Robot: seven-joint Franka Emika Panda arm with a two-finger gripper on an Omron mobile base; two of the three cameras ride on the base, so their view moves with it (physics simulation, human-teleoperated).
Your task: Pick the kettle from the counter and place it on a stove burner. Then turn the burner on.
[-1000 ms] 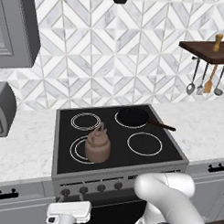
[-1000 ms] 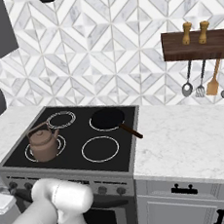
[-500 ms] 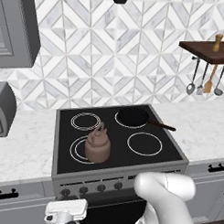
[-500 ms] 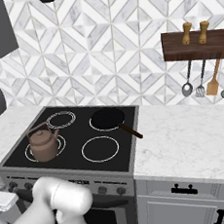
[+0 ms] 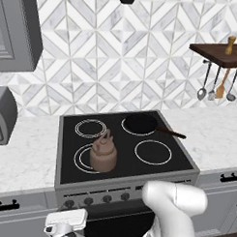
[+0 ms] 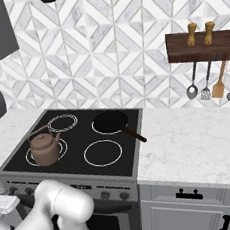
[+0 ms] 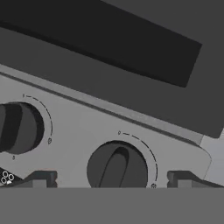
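The claw (image 7: pixel 109 178) sits spread wide, its tips flanking a dark stove knob (image 7: pixel 117 169). Likely this knob serves the front-left ring; centre on its ridge before closing and twisting. Beyond the knob, the kettle (image 5: pixel 103 152) rests on the stove burner (image 5: pixel 85 158), off the surface (image 5: pixel 22 156).

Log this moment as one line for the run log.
phase: reaching for knob | kettle: on stove burner | gripper: open, fingertips either side of stove knob, not touching | frying pan: rear burner
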